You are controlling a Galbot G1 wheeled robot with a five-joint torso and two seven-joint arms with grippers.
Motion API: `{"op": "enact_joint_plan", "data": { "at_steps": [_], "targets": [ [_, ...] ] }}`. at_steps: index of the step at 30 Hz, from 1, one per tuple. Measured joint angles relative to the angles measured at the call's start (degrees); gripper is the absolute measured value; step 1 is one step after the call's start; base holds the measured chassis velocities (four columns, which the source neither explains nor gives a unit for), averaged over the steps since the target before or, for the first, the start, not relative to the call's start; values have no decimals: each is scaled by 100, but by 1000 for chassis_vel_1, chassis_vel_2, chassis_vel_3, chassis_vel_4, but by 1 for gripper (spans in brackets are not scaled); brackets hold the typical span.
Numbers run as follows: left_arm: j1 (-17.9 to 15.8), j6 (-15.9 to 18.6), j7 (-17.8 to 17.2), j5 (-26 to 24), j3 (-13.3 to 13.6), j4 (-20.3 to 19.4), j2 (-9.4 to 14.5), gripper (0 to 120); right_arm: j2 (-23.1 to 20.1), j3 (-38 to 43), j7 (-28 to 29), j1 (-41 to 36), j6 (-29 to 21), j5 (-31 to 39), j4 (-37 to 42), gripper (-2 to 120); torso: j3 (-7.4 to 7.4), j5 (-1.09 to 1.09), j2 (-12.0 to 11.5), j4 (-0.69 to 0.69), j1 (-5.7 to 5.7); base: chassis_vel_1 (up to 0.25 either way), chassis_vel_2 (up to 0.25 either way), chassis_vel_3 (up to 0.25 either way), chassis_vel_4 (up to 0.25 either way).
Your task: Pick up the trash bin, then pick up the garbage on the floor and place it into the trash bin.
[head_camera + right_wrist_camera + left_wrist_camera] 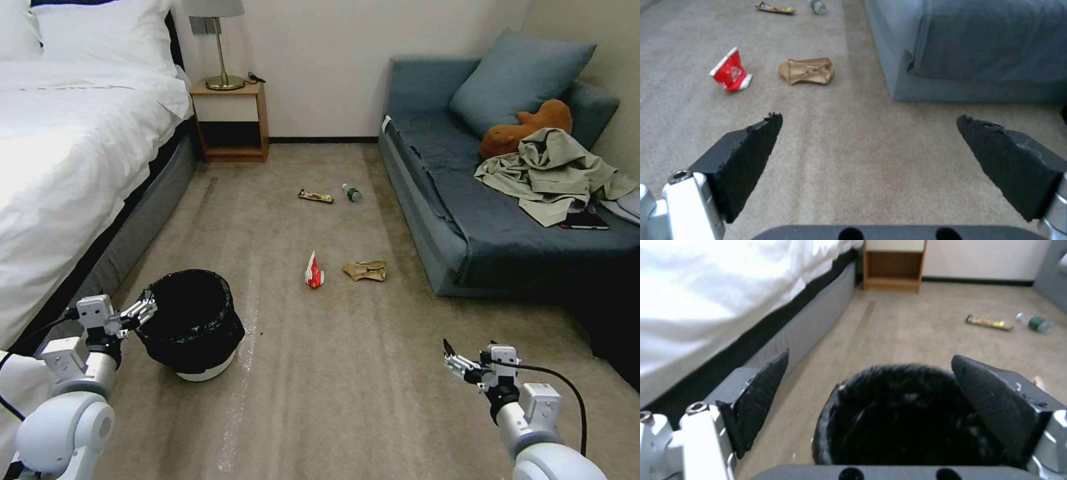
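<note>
The left gripper [141,308] hangs at the near rim of the small round white bin with black bag [193,320] on the carpet floor [333,373], its fingers [760,396] apart. The right gripper [452,360] hovers over bare carpet, fingers apart. The red-and-white paper cup [314,271] and crumpled brown paper bag [366,270] lie farther ahead.

A bedroom, perhaps in a hotel. A bed [73,127] with white linen and white pillows fills the upper left of the head view, beside it a wooden nightstand [232,120] carrying a brass lamp [220,47]. At upper right a blue-grey sofa [467,193] holds a matching cushion [517,77], a brown plush toy [527,127] and crumpled beige clothing [553,173]. Beige carpet [347,373] covers the floor.
</note>
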Motion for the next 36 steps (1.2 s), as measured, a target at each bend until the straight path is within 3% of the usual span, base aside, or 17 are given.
{"op": "enact_joint_plan", "data": {
  "at_steps": [10, 12, 13, 15, 16, 19, 22, 31, 36],
  "targets": [
    [-329, 216, -155, -339, -25, 442, 362, 97, 173, -14, 0, -83, 121, -100, -31, 100, 0, 1, 0, 0, 0, 0, 0, 0, 0],
    [-588, 624, -361, -661, 14, 614, 553, 97, 246, -51, -2, -87, 152, -179, -75, 100, 0, 2, 0, 0, 0, 0, 0, 0, 0],
    [-588, 624, -361, -661, 14, 614, 553, 97, 246, -51, -2, -87, 152, -179, -75, 100, 0, 2, 0, 0, 0, 0, 0, 0, 0],
    [-763, 1085, -527, -950, 62, 707, 701, 97, 294, -75, -4, -75, 153, -219, -80, 100, 0, 0, 0, 0, 0, 0, 0, 0, 0],
    [-763, 1085, -527, -950, 62, 707, 701, 97, 294, -75, -4, -75, 153, -219, -80, 100, 0, 0, 0, 0, 0, 0, 0, 0, 0],
    [-1088, 1793, -682, -1366, 156, 930, 982, 97, 374, -100, -19, -64, 148, -303, -76, 100, 0, 1, 0, 0, 0, 0, 0, 0, 0],
    [-1309, 2061, -803, -1625, 253, 1133, 1104, 97, 423, -106, -26, -73, 148, -369, -92, 100, 0, 2, 0, 1, 0, 0, 0, 0, 0],
    [-1815, 2292, -833, -1779, 535, 1816, 1200, 97, 567, -121, -37, -79, 167, -498, -170, 100, 0, 1, 1, 1, 0, 0, 0, 0, 0],
    [-2163, 2277, -727, -1635, 870, 2280, 1107, 97, 686, -207, -41, -63, 171, -662, -261, 100, 0, 1, 1, 1, 0, 0, 0, 0, 0]
  ]
}}
